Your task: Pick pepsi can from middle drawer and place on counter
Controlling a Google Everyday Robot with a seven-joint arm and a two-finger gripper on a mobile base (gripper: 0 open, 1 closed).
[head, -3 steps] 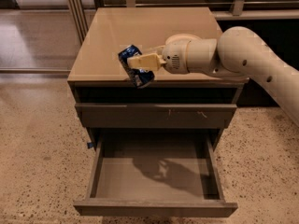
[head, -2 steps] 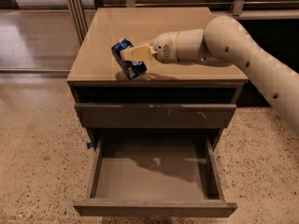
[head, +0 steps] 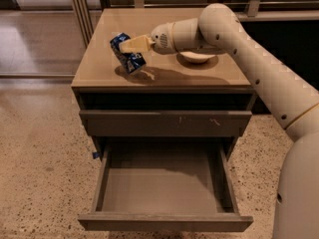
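The pepsi can point(head: 127, 55), dark blue with white markings, is tilted over the left part of the tan counter point(head: 99, 59). Its lower end is at or just above the surface; I cannot tell if it touches. My gripper point(head: 130, 46) reaches in from the right and is shut on the can's upper part. The middle drawer point(head: 164, 222) is pulled open below and its grey inside is empty.
A cream bowl point(head: 197, 58) sits on the counter, partly behind my wrist. A shut drawer front with pale scratch marks point(head: 164, 122) lies between the counter and the open drawer. Speckled floor point(head: 40, 158) surrounds the cabinet. My arm point(head: 259, 68) crosses the right side.
My gripper has carried the can a little to the left and farther back over the counter. The can stays tilted in the grip. The drawer has not moved.
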